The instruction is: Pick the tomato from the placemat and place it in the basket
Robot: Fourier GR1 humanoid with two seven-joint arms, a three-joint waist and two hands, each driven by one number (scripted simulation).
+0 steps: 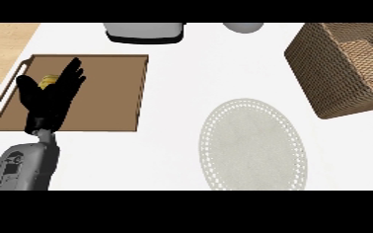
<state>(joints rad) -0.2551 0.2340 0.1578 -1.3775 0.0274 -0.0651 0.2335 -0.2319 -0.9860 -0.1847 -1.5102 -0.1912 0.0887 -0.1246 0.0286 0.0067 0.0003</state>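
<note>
The left robot hand (50,94) showed at the left side of the head view, its dark fingers straight and fanned upward, holding nothing. Its grey forearm (25,167) came up from the lower left corner. The hand hung over a brown wooden tray (109,98) that lay on the white counter (178,79), and just behind the fingers a small yellowish thing (49,81) sat in the tray, mostly hidden, so I could not tell what it was. The right robot hand was nowhere to be seen.

Further right, well apart from the tray, lay the oval pale placemat (253,144) with a lacy edge, and no tomato rested on it; I saw no tomato anywhere. Beyond the placemat, at the right edge, stood the woven brown basket (331,69), turned at an angle, its inside only partly in view. At the far edge of the counter stood a grey appliance with a dark base (144,32) and, beside it, a rounded grey object (243,27), both cut off.
</note>
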